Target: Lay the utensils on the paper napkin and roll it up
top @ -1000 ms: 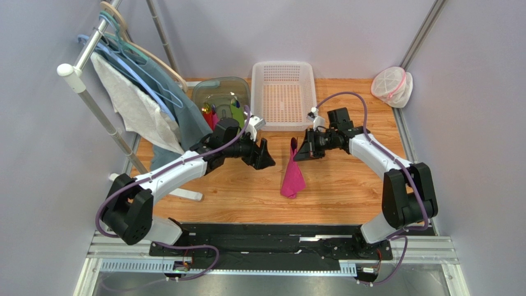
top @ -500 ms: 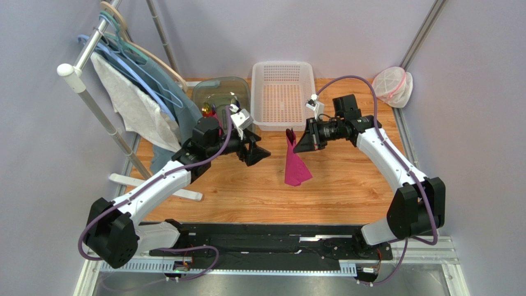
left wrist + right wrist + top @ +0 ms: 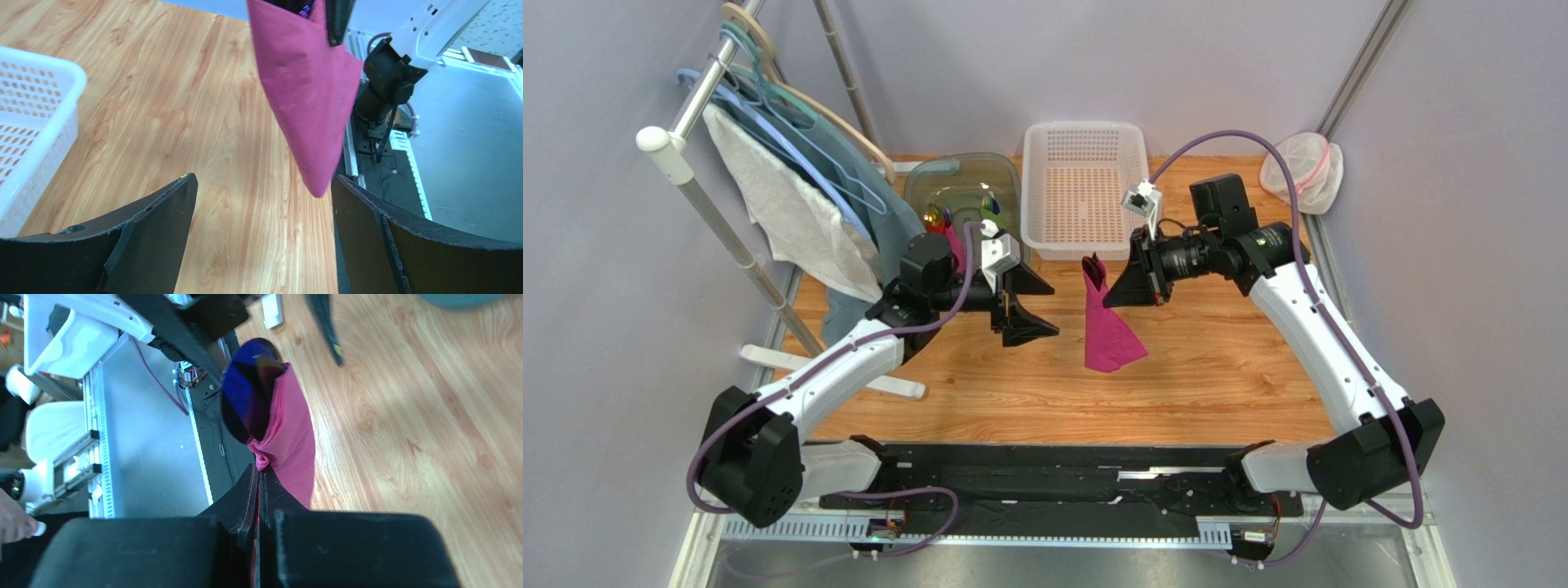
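Paper napkin (image 3: 1104,321) hangs — pinched in right tool (image 3: 1113,286).

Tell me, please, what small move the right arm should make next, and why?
Probably bring the paper napkin toward the left gripper to hand it over: it hangs rolled from the shut jaws, and the left gripper stands open, apart.

Count — two magenta napkins (image 3: 1109,331), one purple spoon (image 3: 245,398) showing, one white basket (image 3: 1085,132), one smoky tub (image 3: 946,181), one mesh bundle (image 3: 1303,169), one clothes rail (image 3: 705,76); hangers (image 3: 752,31) — several, exact number unclear.
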`<state>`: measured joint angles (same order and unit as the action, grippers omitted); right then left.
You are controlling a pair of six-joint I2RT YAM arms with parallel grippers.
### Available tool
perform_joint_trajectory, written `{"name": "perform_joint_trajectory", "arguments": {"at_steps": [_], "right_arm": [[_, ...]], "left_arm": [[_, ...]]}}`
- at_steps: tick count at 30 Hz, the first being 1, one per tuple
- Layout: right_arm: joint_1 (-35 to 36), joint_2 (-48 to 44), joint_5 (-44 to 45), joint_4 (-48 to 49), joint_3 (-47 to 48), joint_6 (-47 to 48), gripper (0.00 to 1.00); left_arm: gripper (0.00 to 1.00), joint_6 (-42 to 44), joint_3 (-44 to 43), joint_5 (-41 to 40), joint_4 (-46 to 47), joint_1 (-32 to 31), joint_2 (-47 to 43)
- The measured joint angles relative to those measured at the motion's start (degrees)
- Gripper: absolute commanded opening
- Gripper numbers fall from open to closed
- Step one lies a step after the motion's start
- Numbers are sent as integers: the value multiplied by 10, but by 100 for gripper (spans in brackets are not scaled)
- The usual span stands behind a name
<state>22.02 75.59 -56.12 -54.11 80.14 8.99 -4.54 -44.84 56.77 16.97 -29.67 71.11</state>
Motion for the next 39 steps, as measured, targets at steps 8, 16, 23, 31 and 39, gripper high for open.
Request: {"name": "perform_joint_trajectory", "arguments": {"at_steps": [8,16,23,31,39], "right_arm": [[43,-24,2,-24,30,34,0],[72,-29,10,-35,51,52,0],[76,-29,12,-38,65,60,0],[78,-27,11,-40,66,74,0],[78,-26,12,-40,69,83,0]], "left_arm": [[86,-46,-18,33,85,-38,46],[76,-86,-36,58,159,-77,66],[61,-113,-37,71,203,-92,73],[52,-139,-46,76,226,-100,79],[11,-169,-64,79,236,-104,88]]}}
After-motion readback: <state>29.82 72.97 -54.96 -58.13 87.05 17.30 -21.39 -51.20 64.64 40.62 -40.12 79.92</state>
